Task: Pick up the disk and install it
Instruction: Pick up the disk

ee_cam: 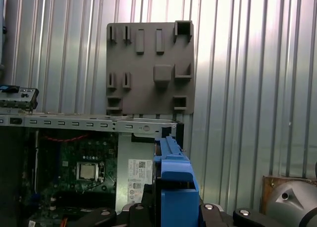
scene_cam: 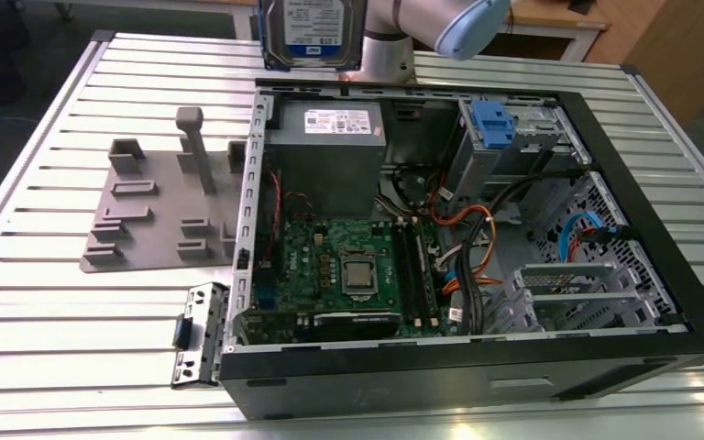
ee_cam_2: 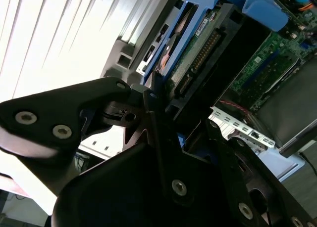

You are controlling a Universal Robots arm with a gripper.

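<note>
The disk (scene_cam: 311, 32), silver with a white-and-blue label, hangs upright in the air at the top of the exterior view, just past the far edge of the open computer case (scene_cam: 645, 229). In the second wrist view my gripper (ee_cam_2: 168, 118) is shut on the disk (ee_cam_2: 203, 54), its black fingers (ee_cam_2: 148, 103) pressed against the blue rail frame. In the first wrist view the disk's blue frame (ee_cam: 173, 182) stands edge-on above the case interior, with my gripper (ee_cam: 168, 214) under it. The arm's pale elbow (scene_cam: 462, 23) sits beside the disk.
Inside the case lie a large grey metal box (scene_cam: 324, 151), a green motherboard (scene_cam: 340, 266), cables, and a grey drive cage with a blue latch (scene_cam: 499, 124). A grey fixture plate (scene_cam: 162, 211) with posts rests on the slatted table (scene_cam: 34, 321). A small bracket (scene_cam: 199, 335) lies near the case.
</note>
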